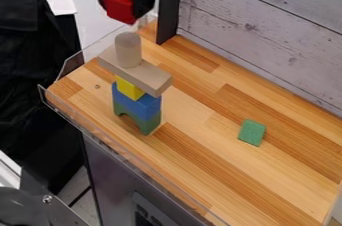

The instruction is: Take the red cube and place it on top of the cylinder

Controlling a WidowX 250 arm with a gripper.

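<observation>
At the top of the camera view, my gripper [128, 0] is shut on the red cube [119, 2], which hangs above the stack. The light wooden cylinder [128, 50] stands upright on a flat wooden plank [139, 73]. Below the plank are a yellow block [129, 88], a blue block [136, 103] and a green arch block [141, 119] resting on the table. The red cube and the cylinder are apart, with the cube higher up.
A small green block [252, 132] lies on the wooden table [200, 155] at the right. A low clear wall [120, 153] runs along the table's left edge. Grey wood-plank panelling [267, 25] rises behind the table, with a dark upright post [169, 10] beside it.
</observation>
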